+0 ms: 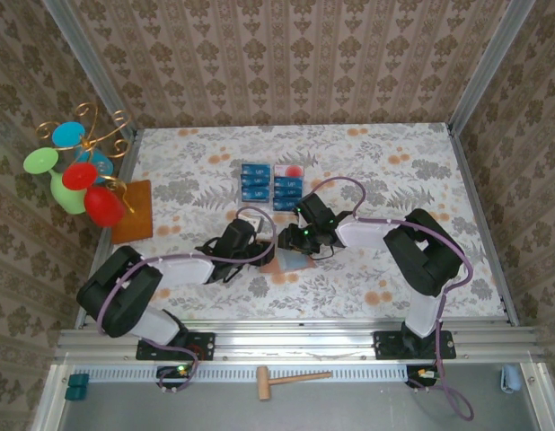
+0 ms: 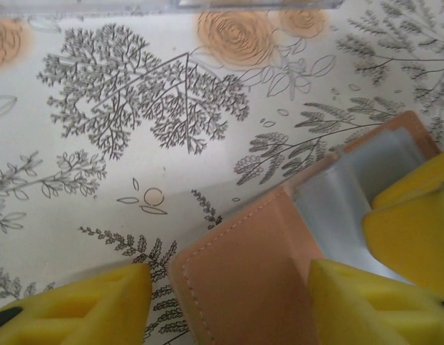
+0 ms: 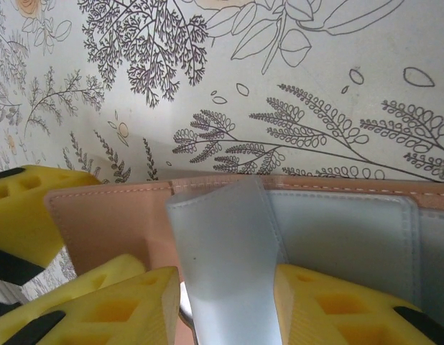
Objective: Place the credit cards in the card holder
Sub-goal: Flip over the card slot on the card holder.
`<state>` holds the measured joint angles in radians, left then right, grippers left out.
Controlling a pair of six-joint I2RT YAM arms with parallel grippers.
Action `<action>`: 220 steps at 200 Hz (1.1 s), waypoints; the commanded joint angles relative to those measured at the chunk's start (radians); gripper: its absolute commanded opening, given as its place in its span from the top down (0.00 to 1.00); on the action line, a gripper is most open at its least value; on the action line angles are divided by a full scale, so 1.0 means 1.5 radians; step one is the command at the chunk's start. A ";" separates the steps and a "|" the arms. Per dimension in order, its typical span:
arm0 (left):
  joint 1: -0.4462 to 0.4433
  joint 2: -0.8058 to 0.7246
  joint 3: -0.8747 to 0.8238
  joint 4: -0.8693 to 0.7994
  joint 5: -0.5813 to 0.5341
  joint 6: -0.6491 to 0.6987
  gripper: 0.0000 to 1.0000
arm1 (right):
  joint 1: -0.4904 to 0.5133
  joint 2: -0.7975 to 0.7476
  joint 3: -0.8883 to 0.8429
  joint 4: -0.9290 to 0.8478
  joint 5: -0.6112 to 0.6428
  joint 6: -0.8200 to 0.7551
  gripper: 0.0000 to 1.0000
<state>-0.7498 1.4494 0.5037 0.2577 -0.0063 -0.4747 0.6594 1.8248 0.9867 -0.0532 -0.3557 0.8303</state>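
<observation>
The card holder (image 1: 286, 262) lies open on the flowered tablecloth between both grippers, its reddish-brown leather (image 2: 243, 273) outside and grey clear pockets (image 3: 337, 230) inside. My left gripper (image 2: 229, 305) is open, its yellow fingers standing either side of the brown flap, and the left one is clear of it. My right gripper (image 3: 225, 309) is part open around a curled grey pocket sleeve (image 3: 222, 244) that is lifted off the holder. The blue credit cards (image 1: 256, 180) lie in two columns farther back, the right column (image 1: 287, 186) on a clear tray with a red dot.
An orange-brown mat (image 1: 134, 211) lies at the table's left edge beside a wire stand with coloured discs (image 1: 80, 171). Metal rails frame the table. A wooden mallet (image 1: 291, 380) lies in front of the arm bases.
</observation>
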 commanded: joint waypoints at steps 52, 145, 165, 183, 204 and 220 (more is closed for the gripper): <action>0.015 -0.150 -0.030 -0.070 -0.015 0.019 0.25 | 0.006 0.013 -0.013 0.009 0.004 0.020 0.60; -0.120 -0.155 0.000 -0.140 -0.131 0.039 0.25 | 0.007 0.010 -0.020 0.016 0.005 0.024 0.60; -0.131 -0.122 0.015 -0.124 -0.139 0.045 0.25 | 0.007 0.008 -0.024 0.019 0.005 0.025 0.60; -0.136 -0.093 0.031 -0.113 -0.141 0.054 0.24 | 0.007 0.007 -0.026 0.021 0.004 0.028 0.60; -0.142 -0.067 0.047 -0.103 -0.140 0.065 0.24 | 0.007 0.004 -0.026 0.020 0.006 0.028 0.60; -0.144 -0.053 0.052 -0.093 -0.139 0.071 0.24 | 0.007 0.003 -0.025 0.018 0.007 0.028 0.60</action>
<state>-0.9546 1.3460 0.5457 0.0811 -0.1993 -0.4061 0.6621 1.8263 0.9680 -0.0143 -0.3550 0.8635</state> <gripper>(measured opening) 0.755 0.397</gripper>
